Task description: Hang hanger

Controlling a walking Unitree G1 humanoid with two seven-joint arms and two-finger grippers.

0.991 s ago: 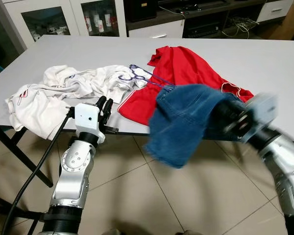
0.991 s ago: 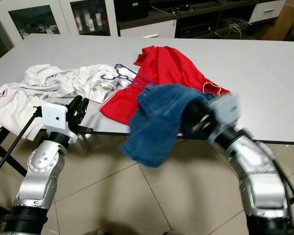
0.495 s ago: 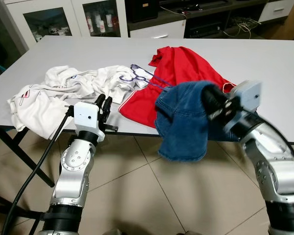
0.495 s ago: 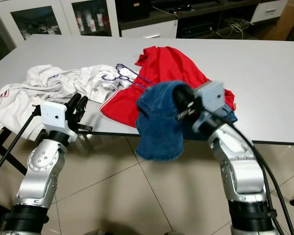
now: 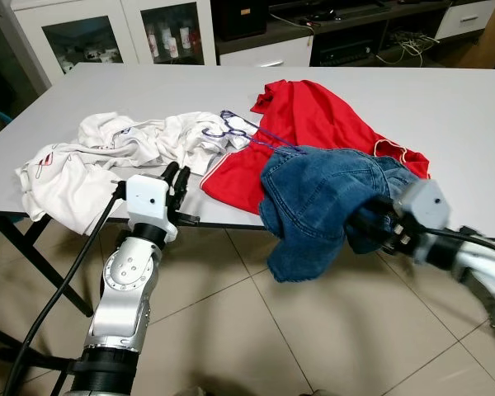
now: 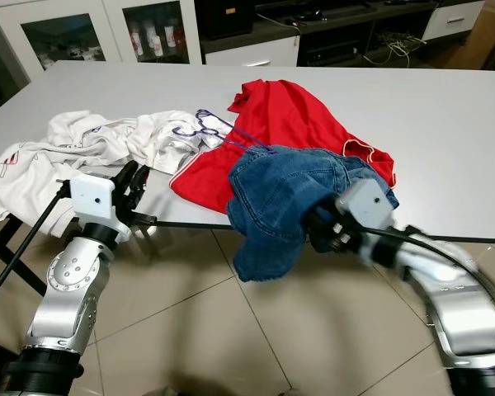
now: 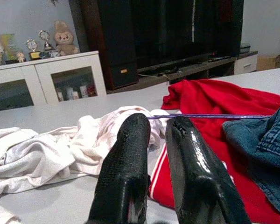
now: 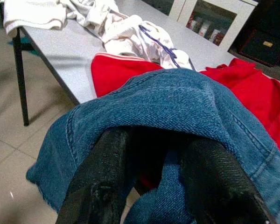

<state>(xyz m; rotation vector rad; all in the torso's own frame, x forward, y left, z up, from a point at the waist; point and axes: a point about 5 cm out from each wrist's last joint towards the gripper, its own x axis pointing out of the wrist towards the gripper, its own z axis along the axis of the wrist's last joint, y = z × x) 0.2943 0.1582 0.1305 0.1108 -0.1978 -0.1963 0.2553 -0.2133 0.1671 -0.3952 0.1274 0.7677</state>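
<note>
Compared with a moment ago, the right gripper (image 5: 371, 227) is lower and closer to the robot, but still well above the level of the table (image 5: 445, 99) top, and the blue jeans (image 5: 322, 194) lie more on the table than before. In the right wrist view its two fingers (image 8: 102, 172) stand apart under the denim, which is draped over them; whether they really pinch the cloth, I cannot tell.

The left gripper (image 5: 175, 183) waits just at the near edge of the table, in front of the white clothes (image 5: 107, 157). Its fingers (image 7: 130, 154) are almost together, with a narrow gap, and hold nothing.

Farther in on the table lies the purple hanger (image 5: 247, 132). Its hook end rests on the white clothes and its long wire runs toward the jeans, across the red shirt (image 5: 313, 115), with the far end going under the denim. From the left gripper it lies ahead and a little toward the right arm, and its long axis runs almost across that gripper's pointing direction. I judge the left gripper is the nearer and freer one to take it.
</note>
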